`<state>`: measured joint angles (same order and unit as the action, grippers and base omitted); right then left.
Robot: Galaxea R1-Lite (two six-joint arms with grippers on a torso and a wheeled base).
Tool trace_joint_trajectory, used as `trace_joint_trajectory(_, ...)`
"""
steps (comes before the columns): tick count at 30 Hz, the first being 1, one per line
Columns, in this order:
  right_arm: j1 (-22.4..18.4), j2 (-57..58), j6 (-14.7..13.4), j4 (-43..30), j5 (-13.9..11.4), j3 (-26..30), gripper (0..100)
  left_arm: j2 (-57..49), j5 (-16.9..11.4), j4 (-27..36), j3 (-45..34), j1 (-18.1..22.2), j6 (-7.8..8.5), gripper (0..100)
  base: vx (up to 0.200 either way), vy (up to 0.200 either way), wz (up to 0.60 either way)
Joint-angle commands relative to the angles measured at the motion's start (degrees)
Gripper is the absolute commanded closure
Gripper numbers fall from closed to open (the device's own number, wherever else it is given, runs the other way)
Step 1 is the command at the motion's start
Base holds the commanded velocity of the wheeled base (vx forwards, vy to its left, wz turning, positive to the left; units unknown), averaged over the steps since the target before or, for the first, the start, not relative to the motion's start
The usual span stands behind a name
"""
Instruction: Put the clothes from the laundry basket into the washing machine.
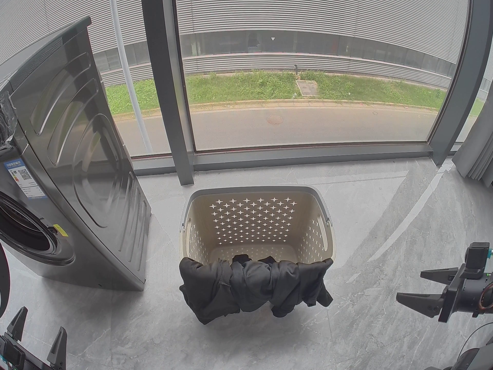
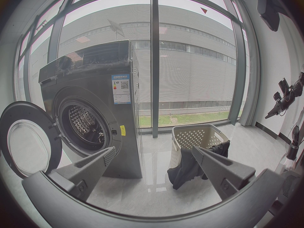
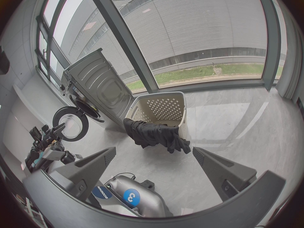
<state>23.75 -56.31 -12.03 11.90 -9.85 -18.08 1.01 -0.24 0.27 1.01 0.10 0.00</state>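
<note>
Black crumpled clothes [image 1: 251,289] hung over robot-side rim of cream perforated plastic laundry basket [image 1: 257,222], beside dark grey front-loading washing machine [image 1: 77,155]. Left gripper [image 1: 40,325] and right gripper [image 1: 411,285] held low, well apart from basket, claws spread, empty

Left wrist view: round machine door [image 2: 30,136] stood swung open

Right wrist view: clothes [image 3: 155,135] draped partly down outside of basket wall
</note>
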Motion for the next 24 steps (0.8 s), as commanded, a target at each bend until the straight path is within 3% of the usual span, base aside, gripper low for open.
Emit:
trace_joint_trajectory(1, 1.57, -12.51, -3.96, 6.91, -0.17, -0.11, 0, -1.01, -0.11, 0.0, -0.92, -0.01, -0.18, 0, 0.0, 0.0, 0.0)
trace_joint_trajectory(9, 1.39, -31.23, -3.52, 16.58, 0.27, -3.81, 0, -0.92, -0.37, 0.0, -0.92, -0.1, -0.26, 0, 0.0, 0.0, 0.0)
trace_joint_trajectory(14, 1.21, -39.93, -3.52, 19.3, 0.62, -5.21, 0, -0.92, -0.55, 0.0, -0.92, -0.1, -0.97, 0, 0.0, 0.0, 0.0)
trace_joint_trajectory(24, 0.69, -48.19, -3.79, 21.41, 1.59, -8.9, 0, -0.92, -0.64, 0.0, -0.92, -0.1, -0.62, 0, 0.0, 0.0, 0.0)
